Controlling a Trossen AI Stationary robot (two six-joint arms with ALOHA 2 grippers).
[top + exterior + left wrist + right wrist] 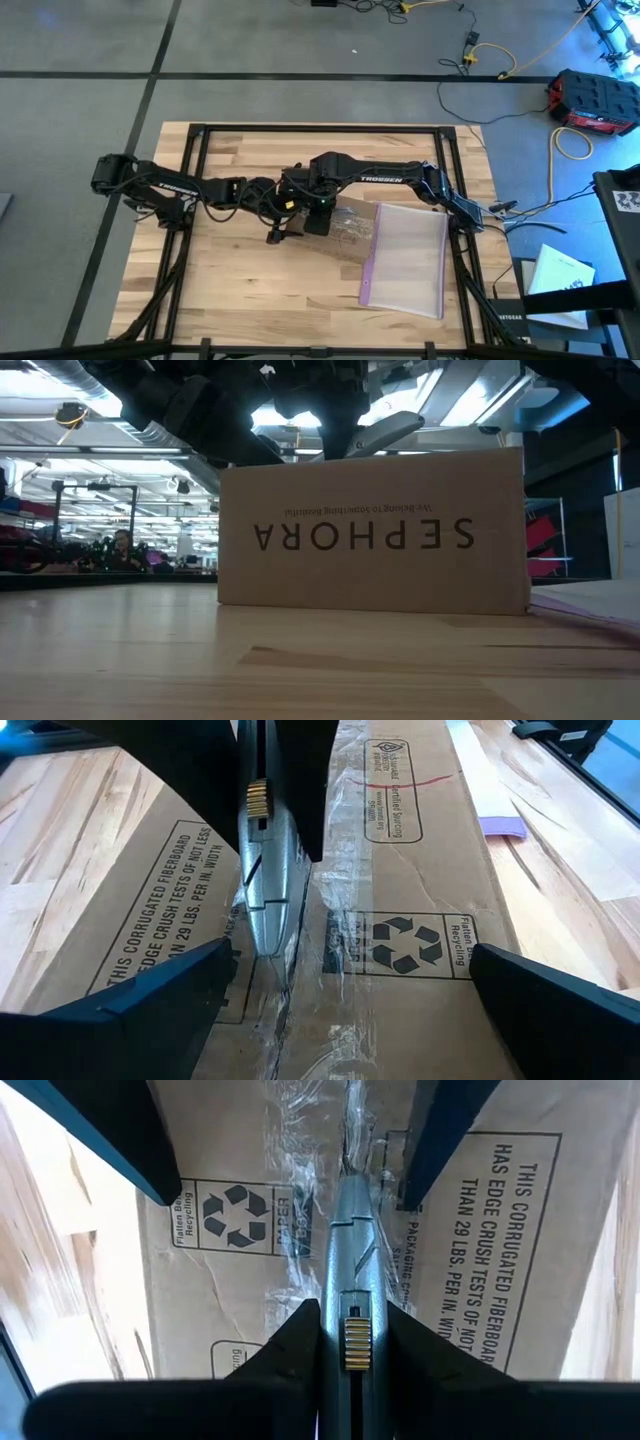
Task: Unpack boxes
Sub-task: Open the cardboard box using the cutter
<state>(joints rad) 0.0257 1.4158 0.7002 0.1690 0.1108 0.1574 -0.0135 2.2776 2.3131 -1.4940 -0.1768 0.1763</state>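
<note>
matt brown cardboard box (420, 870) sealed with glossy crinkled clear tape (335, 935); smooth grey metal knife (352, 1250); pale wood table (250, 280).

Lying flat on the pale butcher-block wooden table (250, 285): a clear plastic bag with a purple zip edge (405, 255). Resting on the grey floor beyond the table: a red and black case (592, 100), a coiling yellow cable (560, 45).

The plain brown cardboard box (372, 530) carries black upside-down "SEPHORA" lettering on its side and black printed stamps, a recycling symbol and clear glossy tape on top. The slim grey metal knife tool (351, 1265) has a ribbed brass-yellow slider. The clear plastic bag (408, 256) has a purple edge. The table (250, 280) is pale striped wood.
</note>
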